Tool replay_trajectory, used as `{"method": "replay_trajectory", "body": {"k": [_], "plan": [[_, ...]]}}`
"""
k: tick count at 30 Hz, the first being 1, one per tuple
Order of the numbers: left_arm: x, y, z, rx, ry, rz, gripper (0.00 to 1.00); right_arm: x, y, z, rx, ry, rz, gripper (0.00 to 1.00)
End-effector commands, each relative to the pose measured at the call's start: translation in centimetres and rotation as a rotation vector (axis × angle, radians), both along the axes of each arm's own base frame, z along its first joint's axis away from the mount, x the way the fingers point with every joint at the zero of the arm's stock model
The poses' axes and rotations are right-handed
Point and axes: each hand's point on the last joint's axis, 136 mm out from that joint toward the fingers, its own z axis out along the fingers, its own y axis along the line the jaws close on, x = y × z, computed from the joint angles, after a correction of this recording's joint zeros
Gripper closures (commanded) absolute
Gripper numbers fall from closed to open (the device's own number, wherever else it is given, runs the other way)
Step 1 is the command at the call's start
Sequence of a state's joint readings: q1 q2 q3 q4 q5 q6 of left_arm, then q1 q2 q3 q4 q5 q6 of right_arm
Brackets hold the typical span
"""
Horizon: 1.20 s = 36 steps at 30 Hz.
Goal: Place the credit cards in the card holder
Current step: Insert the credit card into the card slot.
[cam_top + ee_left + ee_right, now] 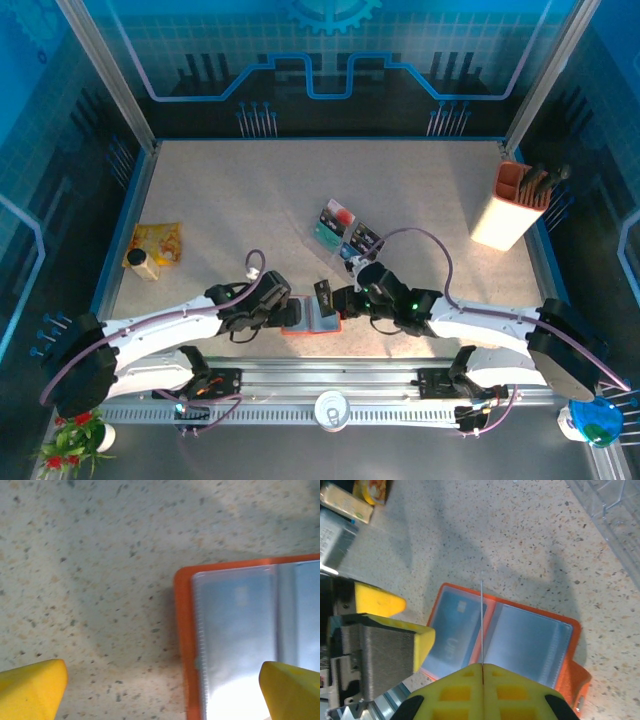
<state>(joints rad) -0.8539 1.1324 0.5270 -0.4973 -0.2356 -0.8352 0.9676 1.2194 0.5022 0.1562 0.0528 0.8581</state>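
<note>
Right gripper point(482, 666) clamped on one card point(481, 615), held edge-on over the open wallet point(530, 640) at the table's point(300, 190) near edge. Left gripper point(162, 687) wide open, straddling the wallet's edge.

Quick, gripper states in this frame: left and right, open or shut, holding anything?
Left gripper: open, holding nothing, straddling an edge of the card holder.
Right gripper: shut on a credit card, edge-on above the open card holder.
</note>
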Motion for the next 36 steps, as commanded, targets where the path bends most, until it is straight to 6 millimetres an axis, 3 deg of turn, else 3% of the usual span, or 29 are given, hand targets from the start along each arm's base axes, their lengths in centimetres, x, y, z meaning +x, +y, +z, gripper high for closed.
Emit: {"method": "replay_trajectory", "body": {"k": [1, 17, 36], "plan": [[-0.9, 1.7, -1.3, 0.064, 0.028, 0.039, 0.01, 1.0, 1.0, 1.8, 0.127, -0.047, -0.074, 1.00], [-1.9, 2.7, -2.8, 0.103, 0.081, 0.065, 0.01, 0.4, 2.6, -0.4, 0.165, -0.016, -0.086, 1.00], [-2.0, 2.7, -3.0, 0.100, 0.082, 0.063, 0.01, -0.1, 2.9, -2.9, 0.167, 0.028, -0.106, 1.00]]}}
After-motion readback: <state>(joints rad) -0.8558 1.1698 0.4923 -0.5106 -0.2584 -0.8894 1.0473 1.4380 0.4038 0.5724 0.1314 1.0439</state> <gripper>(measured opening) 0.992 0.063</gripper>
